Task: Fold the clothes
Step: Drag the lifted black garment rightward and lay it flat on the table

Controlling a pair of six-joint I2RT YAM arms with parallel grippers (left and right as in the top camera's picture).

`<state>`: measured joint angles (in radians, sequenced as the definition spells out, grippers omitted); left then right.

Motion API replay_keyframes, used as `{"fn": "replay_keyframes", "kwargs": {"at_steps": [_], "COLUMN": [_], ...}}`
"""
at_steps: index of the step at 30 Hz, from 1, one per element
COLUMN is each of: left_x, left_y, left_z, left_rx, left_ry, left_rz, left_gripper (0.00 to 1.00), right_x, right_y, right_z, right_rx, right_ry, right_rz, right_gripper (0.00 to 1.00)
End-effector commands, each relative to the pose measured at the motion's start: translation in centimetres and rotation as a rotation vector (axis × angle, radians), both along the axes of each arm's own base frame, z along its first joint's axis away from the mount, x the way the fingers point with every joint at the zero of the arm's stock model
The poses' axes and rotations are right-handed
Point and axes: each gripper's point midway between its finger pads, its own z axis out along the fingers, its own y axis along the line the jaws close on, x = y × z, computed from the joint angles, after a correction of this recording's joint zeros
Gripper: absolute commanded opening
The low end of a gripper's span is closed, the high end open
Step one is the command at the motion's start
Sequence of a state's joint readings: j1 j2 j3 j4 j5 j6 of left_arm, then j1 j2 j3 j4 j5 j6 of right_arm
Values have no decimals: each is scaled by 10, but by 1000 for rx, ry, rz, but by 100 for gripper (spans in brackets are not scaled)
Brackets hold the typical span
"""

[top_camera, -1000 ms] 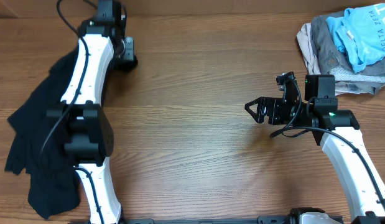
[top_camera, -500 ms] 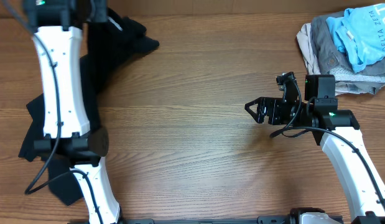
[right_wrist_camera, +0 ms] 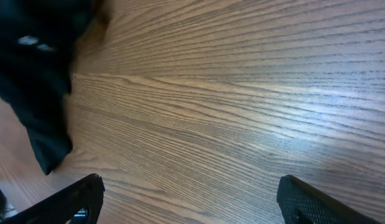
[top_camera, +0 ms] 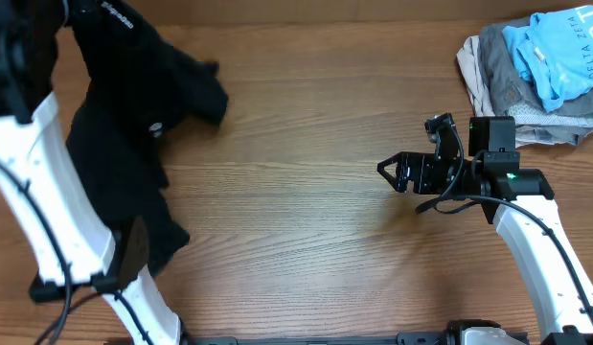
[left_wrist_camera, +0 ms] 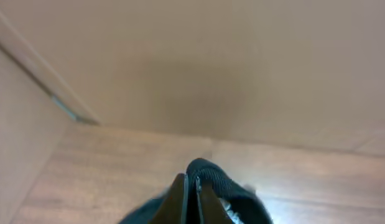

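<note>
One shirt (top_camera: 124, 144), apparently hanging from left tool (left_wrist_camera: 192, 185)

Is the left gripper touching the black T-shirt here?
Touching. The left wrist view shows the left gripper shut on a bunch of the black T-shirt, with fabric pressed against both fingers.

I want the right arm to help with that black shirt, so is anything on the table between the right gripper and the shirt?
Nothing visible. Only bare wooden table lies between the right gripper and the black shirt. The pile of other clothes sits in the far right corner, on the gripper's other side.
</note>
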<state>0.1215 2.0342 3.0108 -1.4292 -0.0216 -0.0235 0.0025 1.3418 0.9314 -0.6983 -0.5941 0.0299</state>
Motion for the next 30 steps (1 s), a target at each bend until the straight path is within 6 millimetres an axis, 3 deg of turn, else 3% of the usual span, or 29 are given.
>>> {"fn": "replay_keyframes", "kwargs": {"at_steps": [1,6,9,13,18,20,23,30], "left_x": [-65,-107,-120,-122,-111,-100,-83,-27], "left_y": [-22,-33,-34,-52,-84,-109,-125,-175], "left_z": [87,133,146,150,146,137,119,50], "left_rx": [3,-2,-4,-35,-124,-195,-240,-314], "left_ry": [-254,-407,-454,-468,-454,-415,-352,-141], "left_rz": [-66,-99,-99,-196,-379,-523,-610,-730], "left_gripper": [4,4,4,4,4,4,4,4], "right_x": [6,6,5,5,6,6,6,9], "right_y": [2,4,4,5,9,9,8,8], "right_z": [12,13,13,14,18,18,18,20], "right_rx": [-2,10,11,18,46,46,45,44], "right_ry": [-36,-36,-35,-38,-50,-51,-51,-67], "right_rz": [9,16,16,20,37,35,33,33], "right_gripper": [93,93,93,93,93,93,93,93]}}
